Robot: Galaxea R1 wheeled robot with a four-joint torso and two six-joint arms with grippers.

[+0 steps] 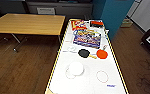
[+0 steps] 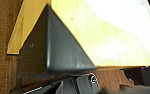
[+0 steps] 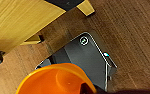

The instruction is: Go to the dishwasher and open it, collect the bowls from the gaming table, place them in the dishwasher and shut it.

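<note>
The gaming table [image 1: 91, 85] is sitting dead centre in the head view - long, white top, yellowish edge, board-game boxes [image 1: 87, 37] piling up at the far end. Mid-table, 1 black round piece [image 1: 84, 53] and 1 orange round piece [image 1: 102, 54] are lying side by side w/ a tan stick between them; bowls or not, can't tell. 1 white disc [image 1: 76, 68] is resting nearer the robot. The right wrist view is showing 1 orange bowl [image 3: 56, 80] up close over the wood floor [image 3: 131, 30] - the head view isn't catching that. Whether either gripper is open or closed, can't tell.
</note>
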